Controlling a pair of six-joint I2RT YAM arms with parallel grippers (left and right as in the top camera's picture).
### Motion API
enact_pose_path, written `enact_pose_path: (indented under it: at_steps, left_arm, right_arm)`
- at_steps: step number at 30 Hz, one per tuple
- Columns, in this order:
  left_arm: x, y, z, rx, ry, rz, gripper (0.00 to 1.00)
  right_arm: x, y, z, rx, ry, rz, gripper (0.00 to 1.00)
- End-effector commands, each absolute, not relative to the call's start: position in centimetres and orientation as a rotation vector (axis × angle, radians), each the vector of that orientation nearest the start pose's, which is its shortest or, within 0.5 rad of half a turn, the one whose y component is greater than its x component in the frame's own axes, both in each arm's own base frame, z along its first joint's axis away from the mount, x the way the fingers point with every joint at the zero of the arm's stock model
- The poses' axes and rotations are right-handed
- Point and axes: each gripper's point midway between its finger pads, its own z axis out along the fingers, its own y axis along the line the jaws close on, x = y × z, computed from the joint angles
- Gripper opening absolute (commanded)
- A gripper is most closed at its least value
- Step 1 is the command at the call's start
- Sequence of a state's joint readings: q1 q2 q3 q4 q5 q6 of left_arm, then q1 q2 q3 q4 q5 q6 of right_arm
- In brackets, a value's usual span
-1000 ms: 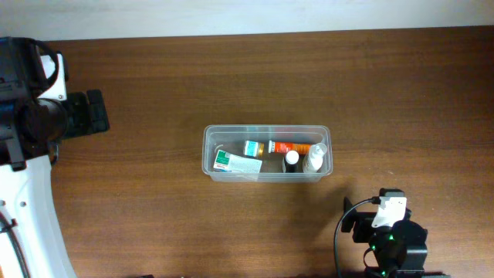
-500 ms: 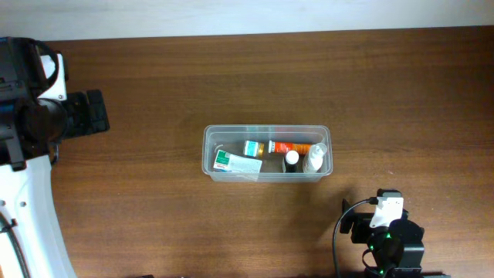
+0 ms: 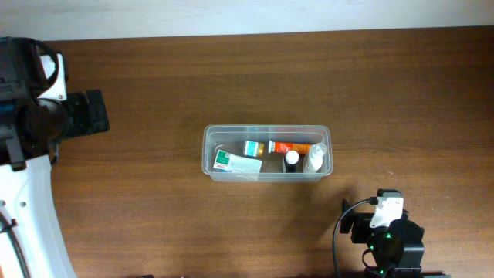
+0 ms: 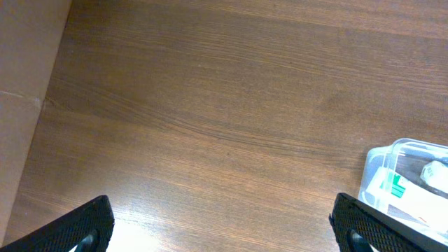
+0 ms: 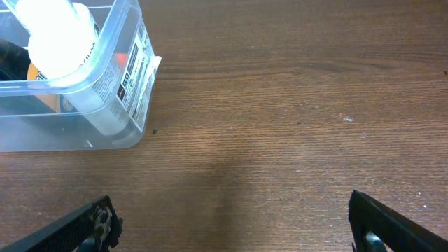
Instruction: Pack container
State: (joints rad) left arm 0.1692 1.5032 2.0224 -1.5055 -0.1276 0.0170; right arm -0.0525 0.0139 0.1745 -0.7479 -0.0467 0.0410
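The clear plastic container [image 3: 267, 174] stands at the middle of the table. It holds a green and white box [image 3: 238, 163], an orange tube [image 3: 291, 147], a dark bottle with a white cap [image 3: 291, 160] and a clear bottle [image 3: 315, 158]. Its corner shows in the left wrist view [image 4: 402, 155] and the right wrist view [image 5: 122, 77]. My left gripper [image 4: 224, 227] is open and empty, far left of the container. My right gripper [image 5: 234, 227] is open and empty, at the front right of the container, apart from it.
The brown wooden table [image 3: 255, 85] fills the view. A pale wall runs along its far edge [image 3: 231, 15]. The left arm [image 3: 31, 116] is at the left edge. The right arm [image 3: 386, 239] is at the front edge.
The right arm has barely moved. The left arm and the container have not moved.
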Motion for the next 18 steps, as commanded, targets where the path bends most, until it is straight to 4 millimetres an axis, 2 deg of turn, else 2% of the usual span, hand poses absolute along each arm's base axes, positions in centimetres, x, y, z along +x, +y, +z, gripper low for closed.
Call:
enact_pose_path:
  at_steps: [1,2,3,6,8,11,13,15,18]
  left_arm:
    - [29.4,7.3,36.9,-0.257,2.47,0.23,1.0]
    - [28.8,7.2,37.5,-0.257,2.447,0.231,1.0]
    - [27.0,6.9,38.5,-0.256,2.405,0.232,1.0]
    - [24.2,6.4,38.8,-0.255,2.371,0.233,1.0]
    - [22.1,6.0,37.7,-0.255,2.377,0.233,1.0]
    - [19.1,5.6,34.7,-0.259,2.418,0.238,1.0]
    - [17.6,6.7,32.8,-0.295,2.409,0.337,1.0]
    - [17.1,7.0,31.3,-0.306,2.373,0.362,1.0]
    - [17.8,7.1,30.2,-0.308,2.255,0.354,1.0]
  right_arm:
    - [19.3,-0.3,7.6,0.08,2.156,0.042,0.98]
    - [19.3,-0.3,7.6,0.08,2.156,0.041,0.98]
    - [19.3,-0.3,7.6,0.08,2.156,0.042,0.98]
    - [19.3,-0.3,7.6,0.08,2.156,0.041,0.98]
    - [19.3,-0.3,7.6,0.08,2.156,0.042,0.98]
    - [19.3,-0.3,7.6,0.08,2.156,0.042,0.98]
    - [19.3,-0.3,7.6,0.08,2.156,0.042,0.98]
    - [19.3,-0.3,7.6,0.08,2.156,0.042,0.98]
    - [19.3,-0.3,7.6,0.08,2.156,0.042,0.99]
